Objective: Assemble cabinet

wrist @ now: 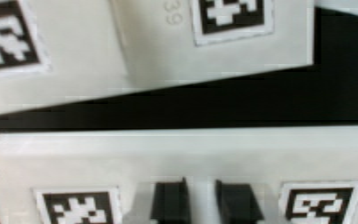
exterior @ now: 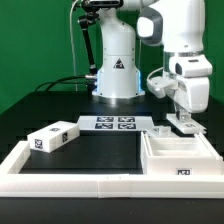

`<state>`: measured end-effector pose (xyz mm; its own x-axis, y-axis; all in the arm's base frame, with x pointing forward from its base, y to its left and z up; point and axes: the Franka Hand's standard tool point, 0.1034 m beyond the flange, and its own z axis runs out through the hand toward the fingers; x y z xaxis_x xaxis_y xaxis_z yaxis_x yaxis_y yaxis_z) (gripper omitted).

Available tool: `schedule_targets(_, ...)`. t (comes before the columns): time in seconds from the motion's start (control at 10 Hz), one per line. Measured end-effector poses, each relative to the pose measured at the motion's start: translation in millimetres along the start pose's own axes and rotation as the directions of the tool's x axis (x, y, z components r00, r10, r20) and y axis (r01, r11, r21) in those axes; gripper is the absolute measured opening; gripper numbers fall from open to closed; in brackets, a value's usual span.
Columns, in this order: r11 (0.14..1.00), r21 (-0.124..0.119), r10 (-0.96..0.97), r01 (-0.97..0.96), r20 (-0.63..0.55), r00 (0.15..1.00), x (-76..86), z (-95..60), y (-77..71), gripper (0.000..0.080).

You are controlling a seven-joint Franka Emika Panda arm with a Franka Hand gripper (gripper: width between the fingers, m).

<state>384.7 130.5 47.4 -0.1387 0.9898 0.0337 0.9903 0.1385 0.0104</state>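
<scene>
The white cabinet body (exterior: 178,158), an open box with inner walls, stands at the exterior view's right near the front. Just behind it is a small white tagged cabinet panel (exterior: 186,128). My gripper (exterior: 183,119) holds this panel. In the wrist view my two dark fingers (wrist: 165,203) stand close together with a thin pale strip of the panel (wrist: 87,165) between them, and tags show on either side. Another white tagged part (wrist: 140,55) lies beyond a dark band of table. A white tagged block (exterior: 53,138) lies at the exterior view's left.
The marker board (exterior: 113,124) lies flat in the middle, in front of the robot base (exterior: 116,75). A long low white border frame (exterior: 70,181) runs along the front and left. The table is black.
</scene>
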Motion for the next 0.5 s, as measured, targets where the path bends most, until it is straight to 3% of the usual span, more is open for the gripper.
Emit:
schedule_targets(0.2, 1.000, 0.008, 0.012, -0.013, 0.031, 0.999, -19.4, -14.7, 11.7, 0.0068)
schedule_targets(0.3, 1.000, 0.003, 0.022, -0.022, 0.035, 0.999, -23.7, -18.7, 19.0, 0.0068)
schedule_targets(0.5, 1.000, 0.005, 0.026, -0.026, 0.033, 0.999, -23.3, -16.9, 17.2, 0.0068)
